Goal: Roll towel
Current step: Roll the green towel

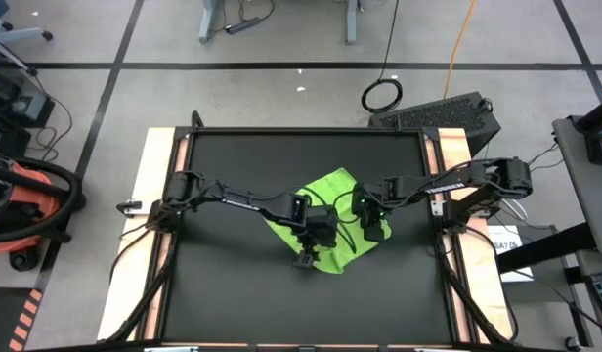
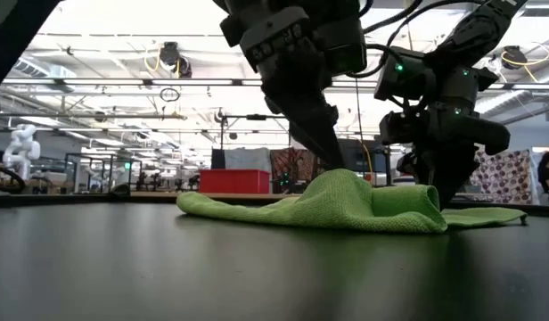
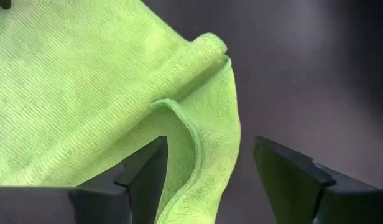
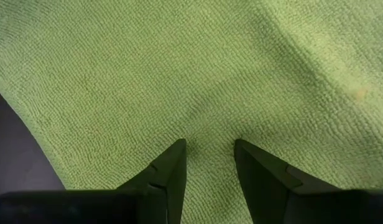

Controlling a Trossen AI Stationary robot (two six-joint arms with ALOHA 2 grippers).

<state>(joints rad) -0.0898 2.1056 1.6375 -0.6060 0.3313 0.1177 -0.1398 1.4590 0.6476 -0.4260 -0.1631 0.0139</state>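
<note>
The lime-green towel (image 1: 330, 196) lies on the black mat (image 1: 233, 293) at mid-table, with one side folded over into a raised hump (image 2: 346, 201). My left gripper (image 1: 306, 258) is open at the towel's near edge. The folded-over hem (image 3: 198, 155) stands between its fingers. My right gripper (image 1: 376, 232) points down on the towel's right part, its fingers close together in the cloth (image 4: 210, 62). My left gripper has the towel's curled hem (image 3: 191, 134) between its open fingers. One finger (image 3: 148, 171) lies against the cloth and the other (image 3: 285, 177) stands clear of it. My right gripper comes from above, pointing down, and nips a small pucker of the towel's top layer (image 4: 207, 134) between its fingertips. The cloth creases toward the tips. The towel stays lying on the mat.
The mat has free room near, left of and right of the towel. Wooden table borders (image 1: 159, 166) run along both sides. A dark keyboard-like unit (image 1: 438, 112) and a cable coil (image 1: 382, 95) lie on the floor beyond the far edge.
</note>
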